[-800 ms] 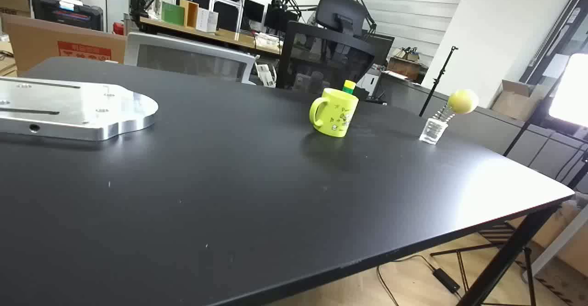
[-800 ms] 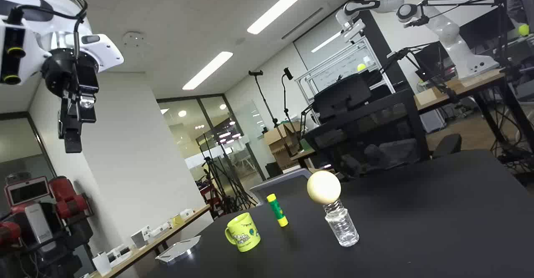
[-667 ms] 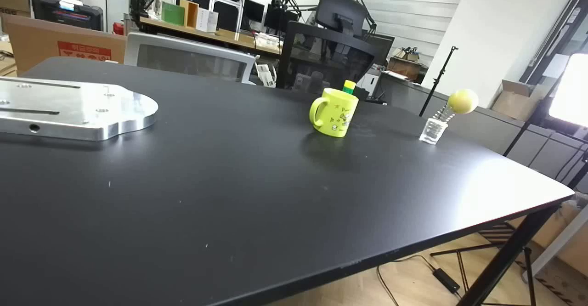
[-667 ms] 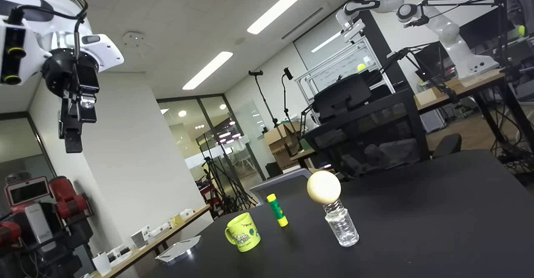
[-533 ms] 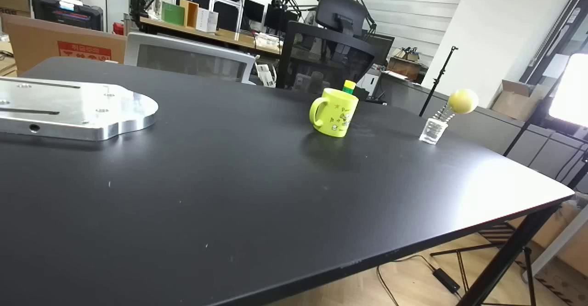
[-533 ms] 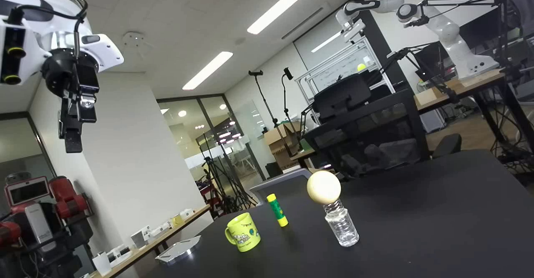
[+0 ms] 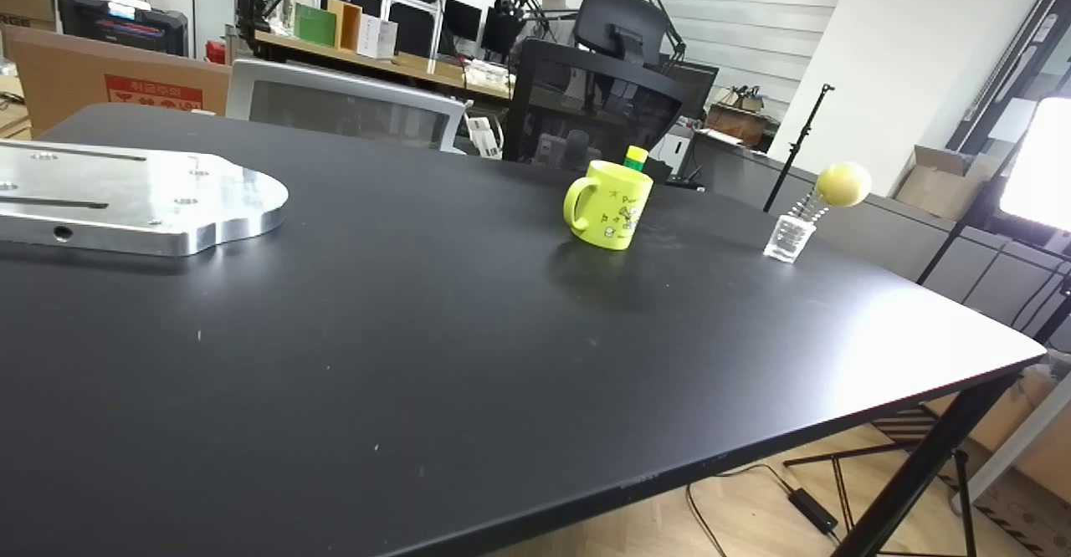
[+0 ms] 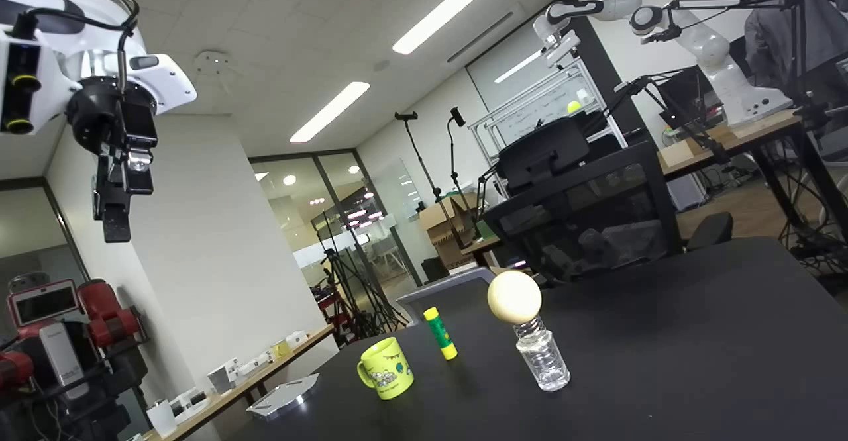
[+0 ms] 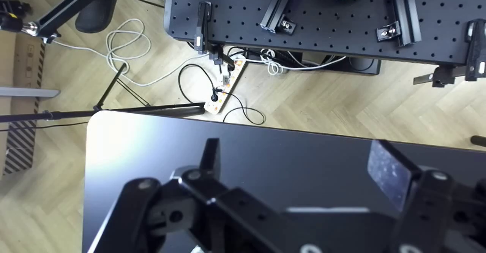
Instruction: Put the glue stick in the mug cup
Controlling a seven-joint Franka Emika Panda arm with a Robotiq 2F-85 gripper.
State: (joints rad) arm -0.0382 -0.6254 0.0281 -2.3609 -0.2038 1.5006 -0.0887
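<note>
The glue stick [image 8: 440, 334], green with yellow ends, stands upright on the dark table beside the mug cup. In an exterior view only its yellow cap and a bit of green [image 7: 636, 158] show behind the mug. The mug cup [image 8: 387, 369] is yellow-green, upright, with a side handle and printed front; it shows in both exterior views [image 7: 611, 206]. My gripper [image 8: 114, 216] hangs high above the table, well apart from both. In the wrist view the gripper [image 9: 299, 162] has its fingers wide apart with nothing between them. The glue stick and mug are out of the wrist view.
A clear bottle-like base [image 8: 543, 360] with a spring and a pale yellow ball [image 8: 515, 297] stands near the glue stick. A silver metal plate [image 7: 134, 197] lies on the table. The table [image 9: 265, 146] edge and a black perforated base plate [image 9: 334, 29] show in the wrist view.
The arm, the gripper and the table objects have not visibly moved. A person has come into view in the background in both exterior views.
</note>
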